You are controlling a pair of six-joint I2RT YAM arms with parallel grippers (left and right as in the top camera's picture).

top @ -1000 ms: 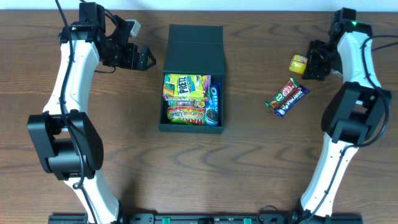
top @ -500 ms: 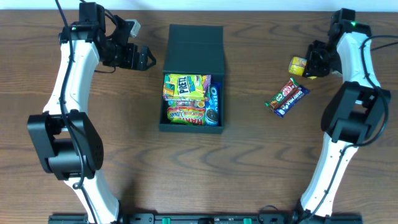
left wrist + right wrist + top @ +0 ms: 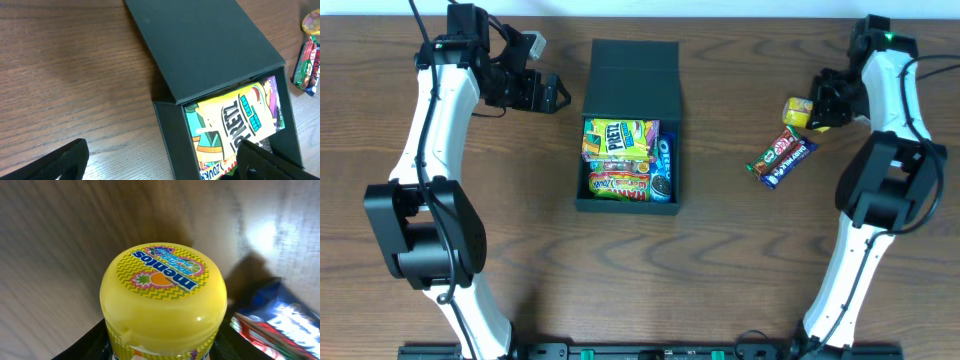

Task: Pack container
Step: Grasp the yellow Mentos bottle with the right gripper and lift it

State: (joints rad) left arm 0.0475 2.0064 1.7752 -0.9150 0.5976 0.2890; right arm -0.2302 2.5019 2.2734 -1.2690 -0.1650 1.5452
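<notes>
The left pincer (image 3: 556, 93) is wide and empty, at 10 o'clock from the dark teal-black cardboard box (image 3: 631, 72) on the counter (image 3: 720, 250) (lid open, half full of snack packets (image 3: 618, 140)). The right pincer (image 3: 817, 108) grips a round yellow plastic tub (image 3: 798, 108). Two wrapped bars (image 3: 782, 158) wait at its 7 o'clock.

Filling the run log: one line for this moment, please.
left gripper open beside container | right gripper shut on Mentos tub | snack bars unpacked

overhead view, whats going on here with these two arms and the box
The right gripper is shut on the yellow Mentos tub at the far right, beside two wrapped candy bars. The container sits open mid-table, already partly filled with snack packets. The left gripper hovers open and empty to its left.
</notes>
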